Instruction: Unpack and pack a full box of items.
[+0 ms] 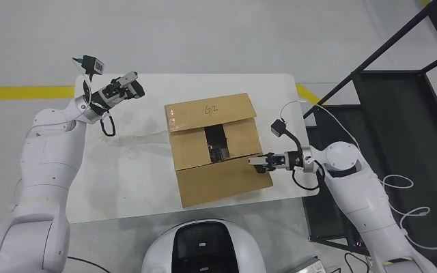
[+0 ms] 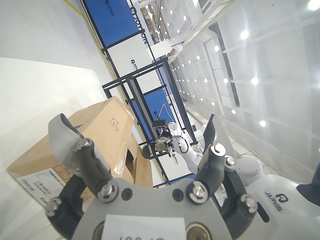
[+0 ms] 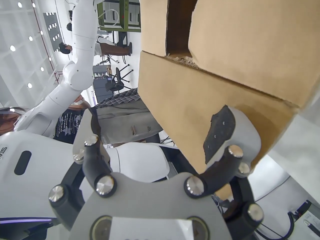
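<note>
Cardboard box [image 1: 212, 116] stands near the middle of the white table [image 1: 136, 157]. Its top flaps are only partly folded. The far flap carries a handwritten mark, and the near flap lies toward the robot. Between them a narrow gap is open, where dark items [image 1: 216, 147] are seen inside the box; they are too small to tell what they are.

The right gripper [image 1: 256, 162] is at the near right corner of the box, at the right edge of the near flap. In the right wrist view its fingers are spread wide [image 3: 156, 116], and the cardboard corner [image 3: 237, 38] reaches in between them. One dark pad [image 3: 220, 131] lies against the cardboard or just beside it, I cannot tell which. The other finger is apart from the box, so the gripper has hold of nothing.

The left gripper [image 1: 136, 85] hangs over the far left corner of the table, well apart from the box. Its fingers are also wide open, with nothing between them [image 2: 135, 128]. In the left wrist view the box [image 2: 107, 123] is seen farther off, beyond the fingertips.

A black metal frame [image 1: 382, 89] stands to the right of the table, and a yellow line [image 1: 34, 91] runs on the floor to its far left.
</note>
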Available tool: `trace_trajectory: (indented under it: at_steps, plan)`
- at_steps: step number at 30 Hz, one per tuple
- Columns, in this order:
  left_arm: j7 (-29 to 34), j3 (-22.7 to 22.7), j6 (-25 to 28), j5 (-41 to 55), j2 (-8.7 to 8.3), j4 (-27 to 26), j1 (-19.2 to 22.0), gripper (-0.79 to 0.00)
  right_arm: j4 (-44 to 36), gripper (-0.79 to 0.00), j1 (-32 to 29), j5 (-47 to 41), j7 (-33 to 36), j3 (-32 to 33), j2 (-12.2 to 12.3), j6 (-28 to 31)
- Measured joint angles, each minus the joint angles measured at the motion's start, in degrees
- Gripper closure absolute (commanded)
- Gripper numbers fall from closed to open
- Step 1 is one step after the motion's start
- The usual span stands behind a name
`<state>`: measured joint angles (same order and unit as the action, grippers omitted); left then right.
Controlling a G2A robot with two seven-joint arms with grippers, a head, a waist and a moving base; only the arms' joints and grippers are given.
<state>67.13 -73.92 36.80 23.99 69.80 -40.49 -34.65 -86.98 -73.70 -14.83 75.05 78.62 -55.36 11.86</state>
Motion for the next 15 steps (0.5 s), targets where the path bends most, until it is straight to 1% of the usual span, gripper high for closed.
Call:
trace_trajectory:
  at_steps: [2,6,10,15]
  plan:
    - [0.00,0.00,0.00,0.00,0.00,0.00,0.00,-0.785,0.50,-0.785,0.14,1.34,0.89,-0.78,0.10,-1.19]
    - [0.00,0.00,0.00,0.00,0.00,0.00,0.00,-0.785,3.29,-0.785,1.61,3.31,0.03,-3.82,-0.25,-2.17]
    - [0.00,0.00,0.00,0.00,0.00,0.00,0.00,-0.785,7.48,-0.785,4.42,5.51,-2.16,-7.37,-0.90,-1.60]
    - [0.00,0.00,0.00,0.00,0.00,0.00,0.00,-0.785,10.86,-0.785,6.77,3.51,-5.43,-9.28,-1.63,0.55]
